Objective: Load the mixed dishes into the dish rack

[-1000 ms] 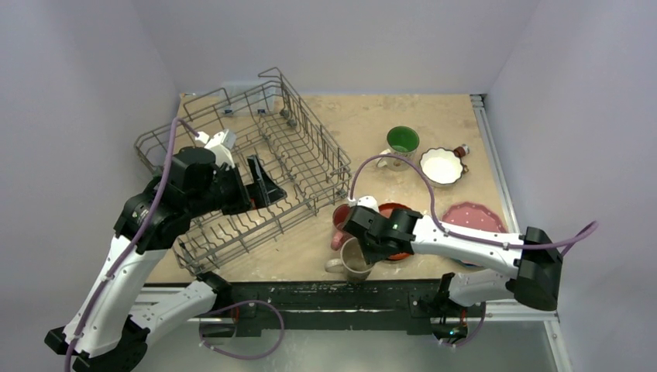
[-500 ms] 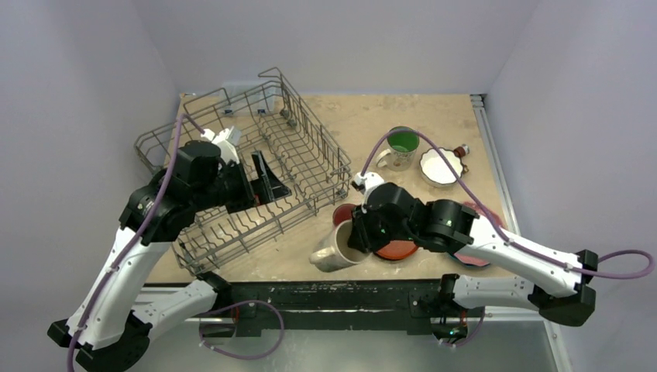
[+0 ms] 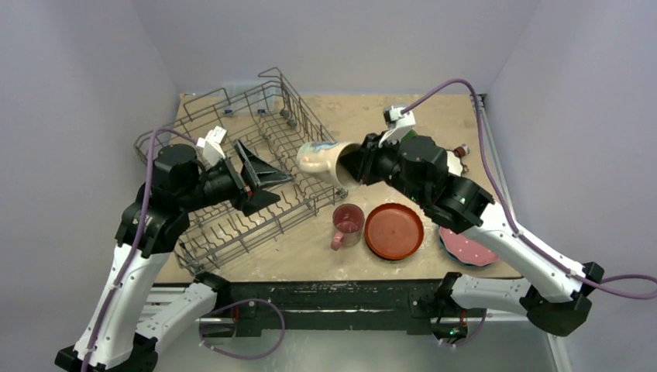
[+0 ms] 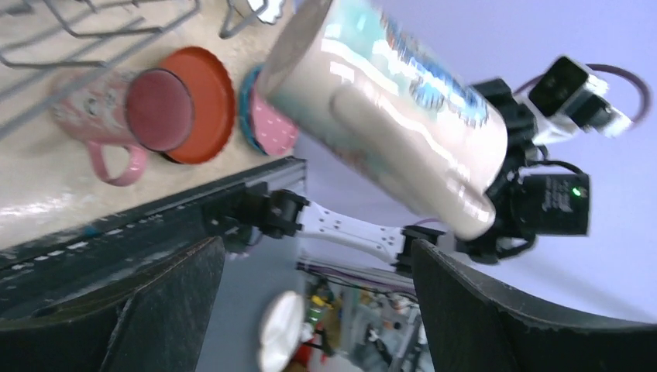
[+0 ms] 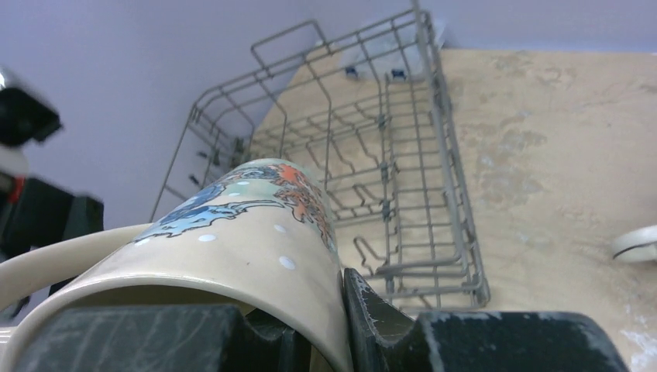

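Observation:
My right gripper (image 3: 355, 164) is shut on the rim of the beige mug (image 3: 319, 159), which hangs on its side above the right wall of the dish rack (image 3: 225, 232). In the right wrist view one finger sits inside the mug (image 5: 232, 240) and the other (image 5: 380, 318) presses its outer wall, with the rack (image 5: 364, 155) beyond. My left gripper (image 3: 259, 180) stands open over the rack, facing the mug (image 4: 387, 108), nothing between its fingers (image 4: 155, 310). The pink mug (image 3: 347, 223), red-orange plate (image 3: 394, 230) and pink dotted plate (image 3: 469, 248) lie on the table.
A blue plate rim (image 4: 248, 97) shows under the dotted plate (image 4: 275, 128). The white bowl's edge (image 5: 639, 244) appears at the right; my right arm hides the rest of it from above. The tan table ends at a black front rail (image 3: 333, 291).
My right arm has lifted the beige mug from the table's front edge up and back toward the rack, tipping it sideways. My left gripper has turned to face the mug.

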Motion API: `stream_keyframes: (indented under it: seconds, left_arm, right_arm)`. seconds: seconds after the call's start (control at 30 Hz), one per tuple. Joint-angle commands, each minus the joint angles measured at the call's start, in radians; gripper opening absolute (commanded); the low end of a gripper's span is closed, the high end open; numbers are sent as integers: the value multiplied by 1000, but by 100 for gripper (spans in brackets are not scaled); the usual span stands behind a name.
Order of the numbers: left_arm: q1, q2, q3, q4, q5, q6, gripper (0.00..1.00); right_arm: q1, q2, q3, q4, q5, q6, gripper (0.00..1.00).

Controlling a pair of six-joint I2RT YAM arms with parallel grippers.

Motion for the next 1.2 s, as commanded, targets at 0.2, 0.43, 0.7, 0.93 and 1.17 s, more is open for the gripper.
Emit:
stream_keyframes:
  seconds: [0.2,0.43,0.7,0.93,1.17]
  left_arm:
    - [9,-11,-195,561,207,-567,86]
    - [4,-32,-236,656,171,-759,86]
    - [4,-115,-272,606,120,-756,79]
    - [4,-102,-306,676,122,-759,86]
    - [-36,-16,-209,625,157,-710,81]
  right_arm:
    - [-104,-3,-93,593,-285,-88,0]
    - [-106,-18,-165,693,-348,-131,0]
    - [-161,-42,-217,737,-340,-95,0]
    - [-183,-19,-210,764,-501,-165,0]
    - [-180,32,-210,838,-581,-159,0]
